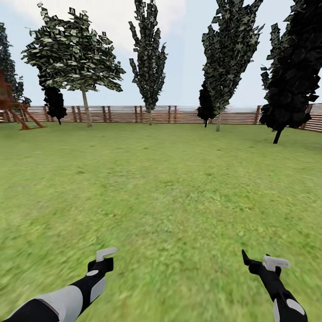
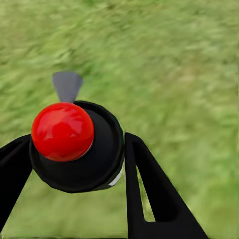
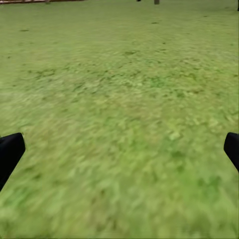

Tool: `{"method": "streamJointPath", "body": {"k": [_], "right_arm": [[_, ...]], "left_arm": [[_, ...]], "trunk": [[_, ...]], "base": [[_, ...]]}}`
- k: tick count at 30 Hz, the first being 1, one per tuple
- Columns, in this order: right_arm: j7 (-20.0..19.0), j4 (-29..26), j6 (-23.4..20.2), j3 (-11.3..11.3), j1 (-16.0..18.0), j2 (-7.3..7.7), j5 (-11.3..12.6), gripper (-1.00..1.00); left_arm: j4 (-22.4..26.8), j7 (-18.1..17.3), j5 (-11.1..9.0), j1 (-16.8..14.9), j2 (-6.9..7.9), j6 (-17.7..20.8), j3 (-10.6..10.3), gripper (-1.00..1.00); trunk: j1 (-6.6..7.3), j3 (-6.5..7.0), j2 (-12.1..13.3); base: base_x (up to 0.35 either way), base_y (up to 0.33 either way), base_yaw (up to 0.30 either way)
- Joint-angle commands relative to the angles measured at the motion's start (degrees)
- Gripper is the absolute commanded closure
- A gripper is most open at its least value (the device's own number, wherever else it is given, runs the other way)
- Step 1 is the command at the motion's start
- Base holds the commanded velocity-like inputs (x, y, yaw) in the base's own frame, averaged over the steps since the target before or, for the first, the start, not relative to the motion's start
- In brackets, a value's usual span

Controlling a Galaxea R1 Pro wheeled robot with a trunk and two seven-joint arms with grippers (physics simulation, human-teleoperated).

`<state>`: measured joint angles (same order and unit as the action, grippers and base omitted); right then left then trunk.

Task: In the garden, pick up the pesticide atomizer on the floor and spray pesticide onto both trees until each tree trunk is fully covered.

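Between the left gripper's [image 2: 74, 164] two flat black fingers [image 2: 159, 199] sits the pesticide atomizer [image 2: 77, 147], a round glossy black body with a shiny red ball on it and a grey nozzle, clasped there. At near right, the right gripper [image 3: 119, 149] hangs spread wide, grasping nothing, over blurry green grass floor [image 1: 170, 188]. Far off, blocky-leaved trees [image 1: 74, 53] stand before a brown slatted wooden fence [image 1: 125, 114].

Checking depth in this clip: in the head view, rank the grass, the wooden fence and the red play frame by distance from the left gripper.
1. Grass, directly beneath the left gripper.
2. Red play frame, far left.
3. Wooden fence, behind it along the lawn's far edge.
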<state>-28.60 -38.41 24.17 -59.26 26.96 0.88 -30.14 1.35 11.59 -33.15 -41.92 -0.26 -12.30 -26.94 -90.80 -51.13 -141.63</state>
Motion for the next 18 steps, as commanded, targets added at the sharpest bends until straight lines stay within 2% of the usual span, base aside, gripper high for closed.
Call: {"method": "streamJointPath", "body": {"k": [1, 18], "right_arm": [[0.0, 0.0, 0.0, 0.0, 0.0, 0.00, 0.0, -1.00], [0.0, 0.0, 0.0, -0.1, 0.0, 0.00, 0.0, -1.00]], "left_arm": [[0.0, 0.0, 0.0, 0.0, 0.00, 0.0, 0.0, 1.00], [0.0, 0.0, 0.0, 0.0, 0.00, 0.0, 0.0, 1.00]], "trunk": [[0.00, 0.00, 0.0], [0.00, 0.00, 0.0]], "base": [[0.000, 0.000, 0.287], [0.000, 0.000, 0.287]]}}
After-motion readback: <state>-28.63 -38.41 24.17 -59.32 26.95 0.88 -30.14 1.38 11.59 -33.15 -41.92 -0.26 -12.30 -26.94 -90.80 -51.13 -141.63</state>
